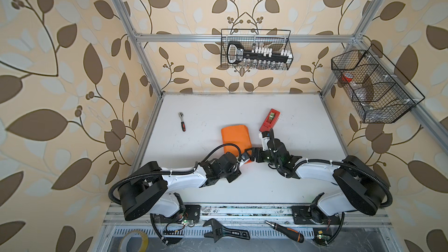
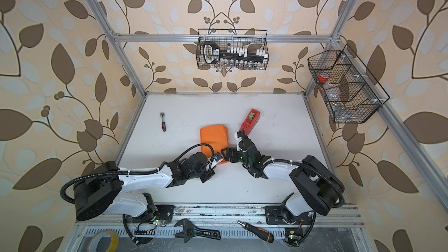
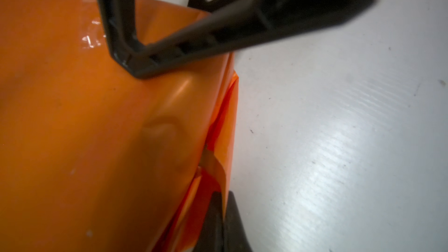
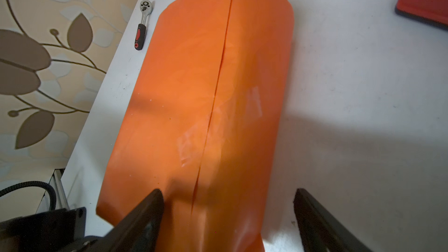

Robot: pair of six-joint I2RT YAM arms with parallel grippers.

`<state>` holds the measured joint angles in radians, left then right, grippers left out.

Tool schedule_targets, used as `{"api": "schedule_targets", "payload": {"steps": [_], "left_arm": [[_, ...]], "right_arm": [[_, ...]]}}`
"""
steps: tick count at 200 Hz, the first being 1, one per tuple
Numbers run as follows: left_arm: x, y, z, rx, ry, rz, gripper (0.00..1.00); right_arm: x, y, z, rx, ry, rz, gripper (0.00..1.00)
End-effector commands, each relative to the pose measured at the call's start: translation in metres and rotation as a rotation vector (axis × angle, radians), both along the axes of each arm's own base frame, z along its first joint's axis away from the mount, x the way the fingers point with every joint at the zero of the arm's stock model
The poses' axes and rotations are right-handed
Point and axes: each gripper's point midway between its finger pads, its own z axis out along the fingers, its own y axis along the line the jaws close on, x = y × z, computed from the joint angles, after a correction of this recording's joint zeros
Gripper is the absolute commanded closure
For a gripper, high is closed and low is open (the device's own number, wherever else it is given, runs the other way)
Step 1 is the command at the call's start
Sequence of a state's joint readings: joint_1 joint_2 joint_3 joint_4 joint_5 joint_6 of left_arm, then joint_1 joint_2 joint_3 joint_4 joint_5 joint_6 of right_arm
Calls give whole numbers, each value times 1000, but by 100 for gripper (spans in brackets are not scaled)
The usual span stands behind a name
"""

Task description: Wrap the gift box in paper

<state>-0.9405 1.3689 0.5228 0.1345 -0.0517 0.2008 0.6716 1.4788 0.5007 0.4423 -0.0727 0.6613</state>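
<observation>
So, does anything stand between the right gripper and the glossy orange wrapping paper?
Nothing visible. The right gripper stands open over the near end of the glossy orange paper sheet; the shut left gripper sits at that same end.

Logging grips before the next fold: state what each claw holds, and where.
Left claw pinches the paper at its folded near-end edge. Right claw, open, holds nothing.
</observation>
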Motion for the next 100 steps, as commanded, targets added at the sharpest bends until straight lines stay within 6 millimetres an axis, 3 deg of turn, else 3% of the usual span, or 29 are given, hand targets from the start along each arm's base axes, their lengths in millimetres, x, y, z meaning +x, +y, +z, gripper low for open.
{"api": "schedule_targets", "payload": {"steps": [1,100], "left_arm": [[10,-15,33,-53,-64,-34,100],[20,-12,41,-71,-93,-5,100]], "right_arm": [[-9,-10,-21,-48,39,8,15],[-8,-13,-22,-73,41,12,16]]}}
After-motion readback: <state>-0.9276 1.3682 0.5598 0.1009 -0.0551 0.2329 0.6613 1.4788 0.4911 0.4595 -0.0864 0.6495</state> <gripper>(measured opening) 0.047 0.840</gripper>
